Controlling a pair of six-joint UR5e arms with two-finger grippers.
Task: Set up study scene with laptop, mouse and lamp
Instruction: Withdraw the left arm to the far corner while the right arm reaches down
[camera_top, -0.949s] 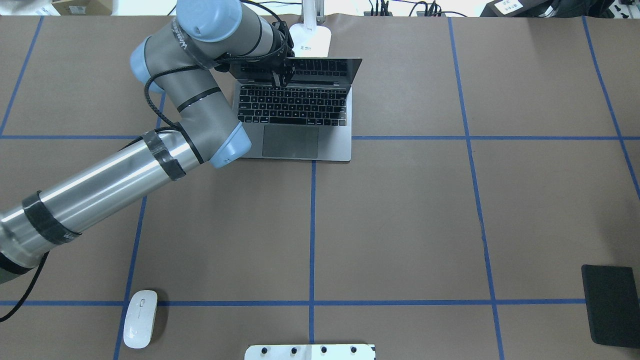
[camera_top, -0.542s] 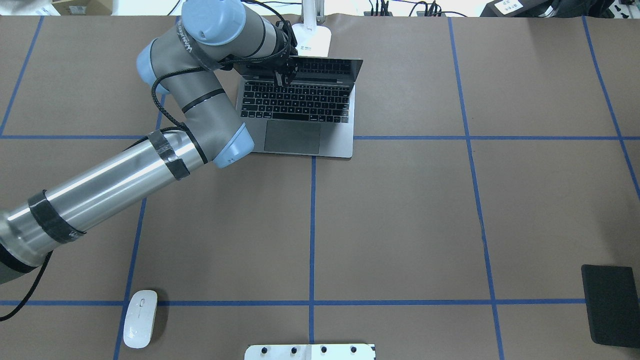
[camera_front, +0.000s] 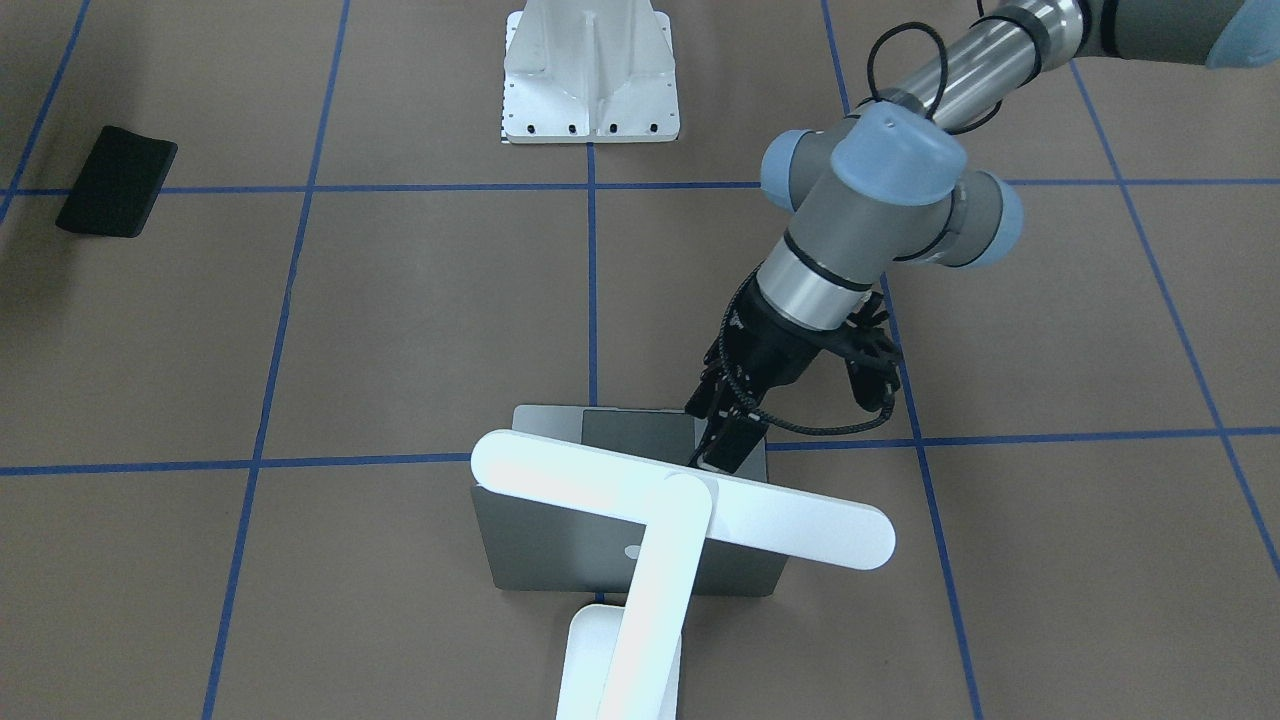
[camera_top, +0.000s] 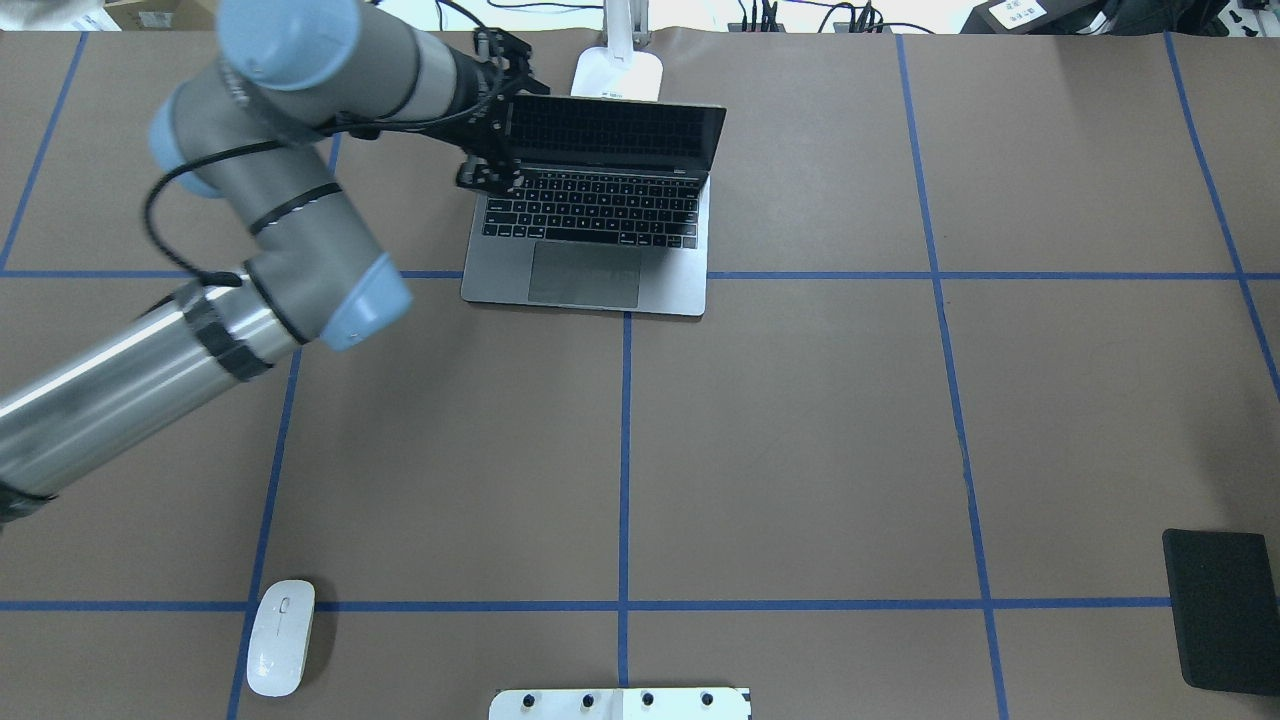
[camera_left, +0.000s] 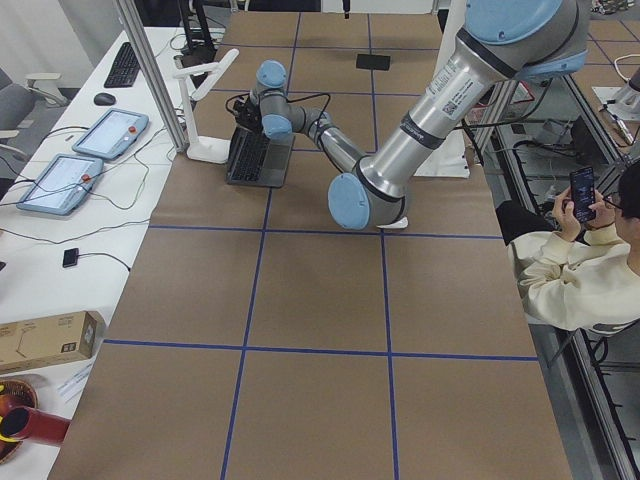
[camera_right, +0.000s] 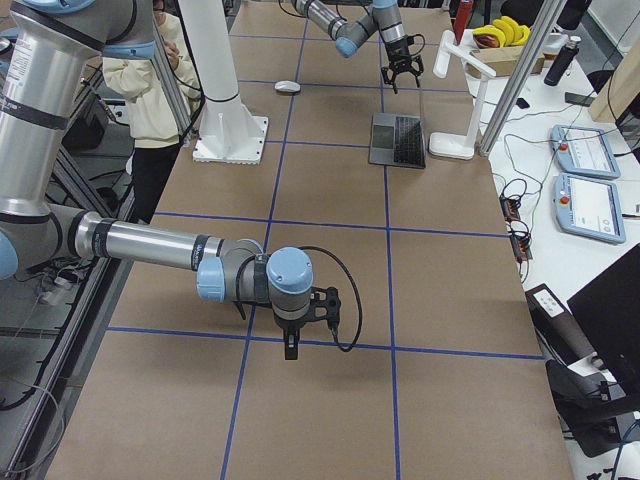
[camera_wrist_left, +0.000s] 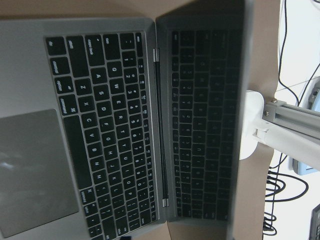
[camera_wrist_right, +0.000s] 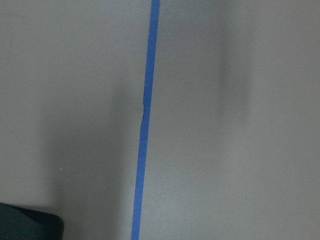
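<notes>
Laptop (camera_top: 590, 235) lies open at the far middle of the surface (camera_top: 800, 430), with its keyboard and trackpad towards the robot. From the front camera most of it is hidden. Only the grey lid and part of the trackpad and palm rest show, and the lamp (camera_front: 680, 505) crosses the lid, with the slanted arm covering part of the logo. The long side and hinge run left to right across the surface, and the dark screen leans back towards the lamp. In the overhead view the lamp's base stands just behind the lid and its post is cut off by the top edge.

The left pincer (camera_top: 505, 125) hovers at the screen's left edge with its jaws spread wide, gripping nothing. Its tips are partly lost behind the lamp head from the front.

The mouse (camera_top: 281, 638) rests at the near left, well apart from the laptop, with its long axis pointing away from the robot beside a blue tape line.

The right pincer (camera_right: 290, 348) hangs over the surface far to the right. It is wide open. A black pad (camera_top: 1220, 610) is clipped by the overhead view's right edge.
</notes>
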